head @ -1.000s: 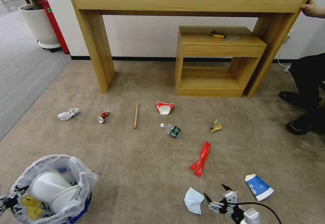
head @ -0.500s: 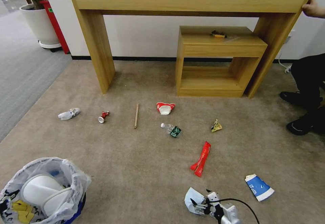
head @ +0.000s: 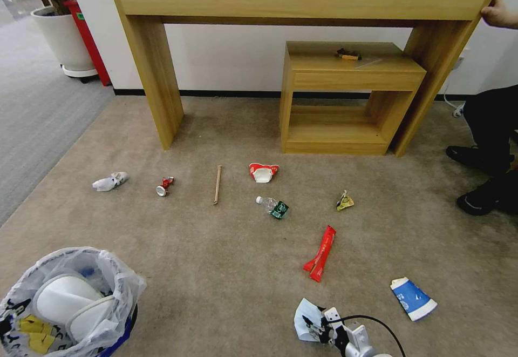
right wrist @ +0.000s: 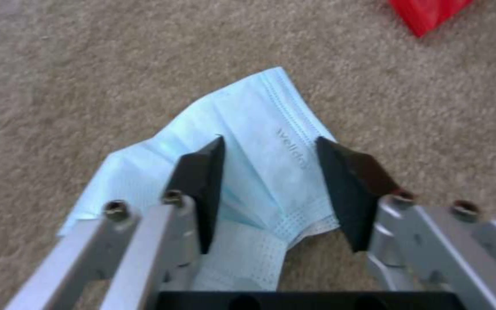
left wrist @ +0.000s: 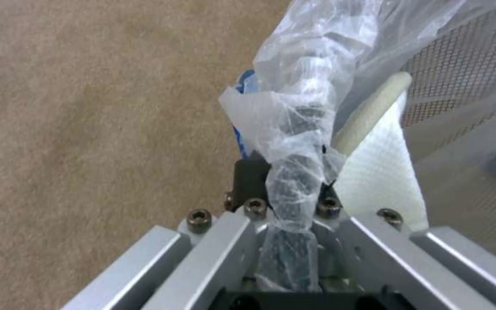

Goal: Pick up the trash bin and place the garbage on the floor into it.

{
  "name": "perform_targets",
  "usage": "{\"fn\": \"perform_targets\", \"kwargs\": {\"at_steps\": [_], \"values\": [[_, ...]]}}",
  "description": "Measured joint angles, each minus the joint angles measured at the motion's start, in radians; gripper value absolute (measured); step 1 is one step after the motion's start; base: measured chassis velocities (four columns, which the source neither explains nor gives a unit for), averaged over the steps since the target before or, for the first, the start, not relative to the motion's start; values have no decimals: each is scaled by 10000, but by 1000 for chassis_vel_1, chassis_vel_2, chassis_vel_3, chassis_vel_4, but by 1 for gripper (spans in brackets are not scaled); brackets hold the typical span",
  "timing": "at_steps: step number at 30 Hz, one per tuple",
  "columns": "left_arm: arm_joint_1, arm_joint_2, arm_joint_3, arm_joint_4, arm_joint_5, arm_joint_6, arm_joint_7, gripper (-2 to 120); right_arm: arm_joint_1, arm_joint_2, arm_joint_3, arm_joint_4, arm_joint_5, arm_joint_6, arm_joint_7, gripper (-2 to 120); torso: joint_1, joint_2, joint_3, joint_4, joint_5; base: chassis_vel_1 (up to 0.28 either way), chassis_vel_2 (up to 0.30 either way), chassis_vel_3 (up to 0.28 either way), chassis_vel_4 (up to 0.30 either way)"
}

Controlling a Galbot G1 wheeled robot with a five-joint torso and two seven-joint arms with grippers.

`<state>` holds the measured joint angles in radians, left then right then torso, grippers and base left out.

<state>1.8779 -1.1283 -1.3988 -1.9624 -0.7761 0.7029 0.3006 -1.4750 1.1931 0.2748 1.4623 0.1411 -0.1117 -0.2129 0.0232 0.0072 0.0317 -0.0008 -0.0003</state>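
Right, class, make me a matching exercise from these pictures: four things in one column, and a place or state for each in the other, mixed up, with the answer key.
Things:
1. face mask
2. trash bin
3. wooden stick
4. slipper soles

Places or states:
A. inside the bin's plastic bag
B. rim clamped by the left gripper
C. on the carpet between the open fingers of the right gripper
D. lying alone on the carpet between the crushed can and the paper cup

Pairs: 1-C, 2-B, 3-D, 4-A
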Motion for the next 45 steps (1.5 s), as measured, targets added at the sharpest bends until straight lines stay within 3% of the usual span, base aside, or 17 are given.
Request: {"fn": "perform_targets", "kwargs": {"at_steps": [10, 22, 33, 37, 42, 45], "values": [[-146, -4, 132, -181, -6, 117, -46, 0, 217, 155, 82, -283, -162, 131, 87, 0, 0, 0, 0, 1, 0, 0, 0, 0, 0], [-333, -28, 429, -538, 50, 253, -237, 0, 87, 187, 533, 292, -303, 511, 143, 0, 0, 0, 0, 0, 1, 0, 0, 0, 0], [-710, -200, 1113, -1089, 250, 336, -629, 0, 117, -653, 1307, 3442, 214, 429, -16, 0, 0, 1, 0, 0, 1, 0, 0, 0, 0], [-955, -338, 1786, -1588, 426, 337, -1111, 0, 908, -1604, 1147, 5218, 1420, -382, 16, 0, 0, 0, 1, 2, 0, 0, 0, 0, 0], [-1145, -421, 2378, -1980, 771, 337, -1339, 0, 1931, -2292, 759, 6564, 2898, -1172, 1, 0, 0, 0, 0, 3, 2, 0, 0, 0, 0], [-1414, -432, 3106, -2261, 1054, 337, -1587, 0, 3267, -2824, -250, 7404, 4329, -1906, -102, 0, 0, 0, 0, 0, 3, 0, 0, 0, 0]]}}
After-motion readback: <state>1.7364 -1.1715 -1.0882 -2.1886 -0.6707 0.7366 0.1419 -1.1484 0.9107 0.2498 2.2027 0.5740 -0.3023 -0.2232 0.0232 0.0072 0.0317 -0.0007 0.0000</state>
